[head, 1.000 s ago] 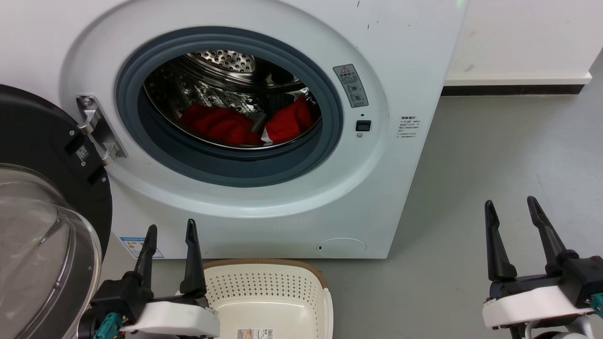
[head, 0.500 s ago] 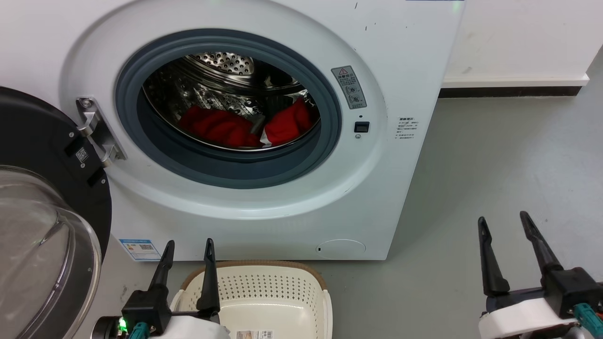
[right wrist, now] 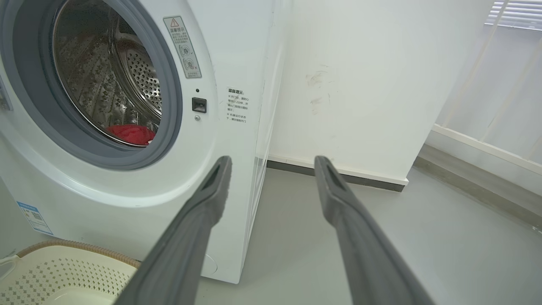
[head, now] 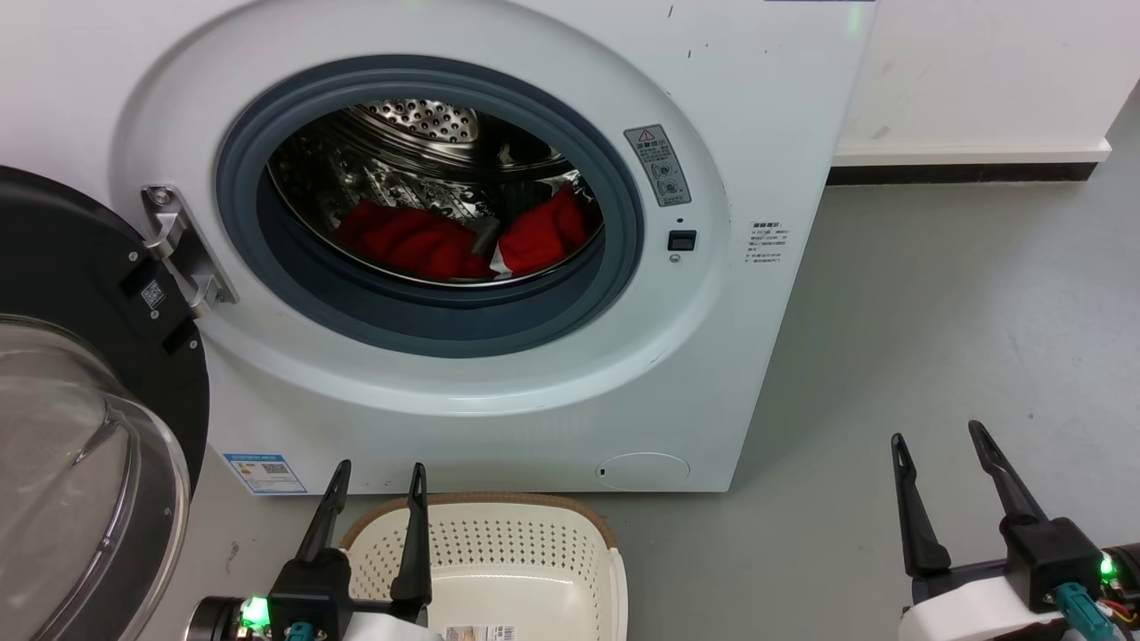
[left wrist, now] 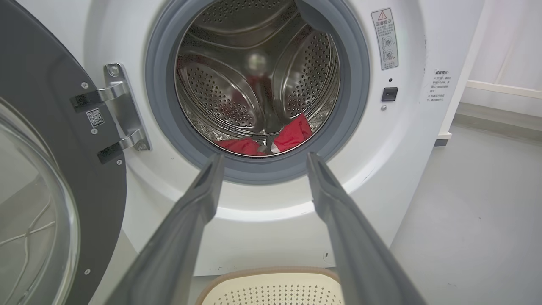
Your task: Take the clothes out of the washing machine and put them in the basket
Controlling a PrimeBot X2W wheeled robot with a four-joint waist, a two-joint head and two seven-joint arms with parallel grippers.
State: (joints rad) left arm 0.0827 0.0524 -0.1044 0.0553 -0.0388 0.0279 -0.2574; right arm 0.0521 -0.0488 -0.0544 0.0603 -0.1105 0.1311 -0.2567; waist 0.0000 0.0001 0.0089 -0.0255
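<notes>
The clothes (head: 414,242), crumpled bright red fabric, lie low in the perforated steel drum (head: 419,133) of the white washing machine (head: 766,107). Its round glass door (head: 80,427) stands open on the left. The cream perforated basket (head: 499,543) sits on the floor below the opening. The left gripper (head: 379,466) and the right gripper (head: 937,433) have their fingers spread and hold nothing.

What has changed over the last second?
Both open tools drew back toward the robot: the left tool sank lower in the head view and slid right toward the basket; the right tool sank lower, slightly left. Nothing was grasped. The clothes stay in the washing machine, door open.
</notes>
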